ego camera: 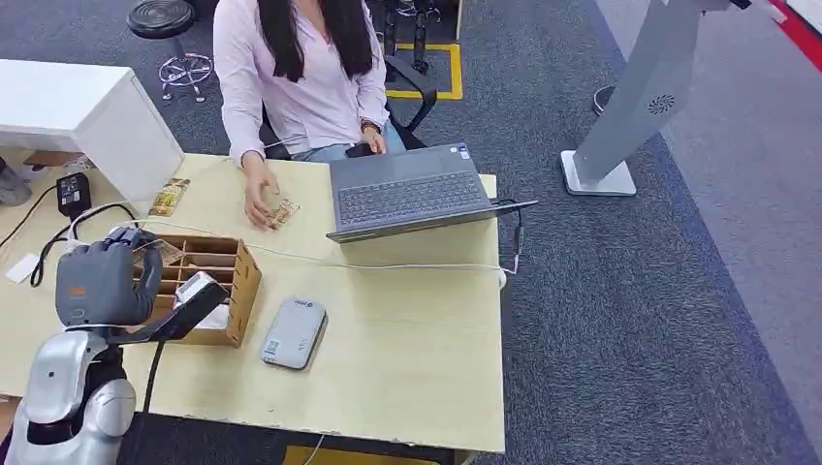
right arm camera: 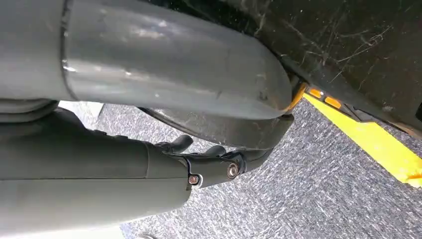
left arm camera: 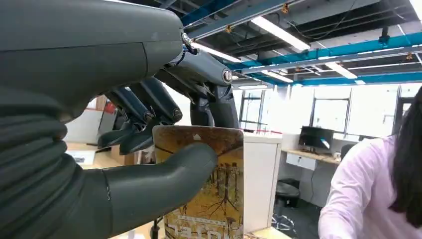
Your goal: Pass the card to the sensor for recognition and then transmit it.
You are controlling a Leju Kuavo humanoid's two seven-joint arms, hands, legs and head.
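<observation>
Left hand held the card above the wooden box.

The left hand (ego camera: 102, 281) was raised over the wooden box (ego camera: 237, 281) on the table (ego camera: 407, 349), and it pinched a brown picture card (left arm camera: 211, 189) between the thumb and the darker fingers (left arm camera: 144, 107). The grey sensor (ego camera: 294, 332) lay flat on the table just beside the box. The right hand (right arm camera: 209, 159) hung over grey carpet; I could not tell how its fingers stood. A person (ego camera: 310, 77) sat behind the laptop (ego camera: 407, 189), one hand on another card (ego camera: 281, 211).
</observation>
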